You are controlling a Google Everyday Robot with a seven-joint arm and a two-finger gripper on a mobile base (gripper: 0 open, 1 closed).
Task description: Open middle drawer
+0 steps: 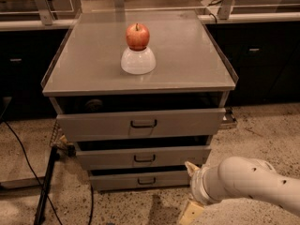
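Note:
The middle drawer (108, 157) is a grey metal front with a small dark loop handle (144, 158), set between a taller top drawer (93, 124) and a shorter bottom drawer (117, 180). It stands slightly out from the cabinet, with a dark gap above it. My gripper (190, 190) is low at the cabinet's right front corner, beside the right ends of the middle and bottom drawers. Its two cream fingertips (191, 167) are spread apart and hold nothing. It is right of the handle and not touching it.
A red apple (138, 35) sits on an upturned white bowl (138, 61) on the cabinet top (187, 64). Black cables (28, 168) and a dark stand run along the floor at the left. Dark benches stand behind and to both sides.

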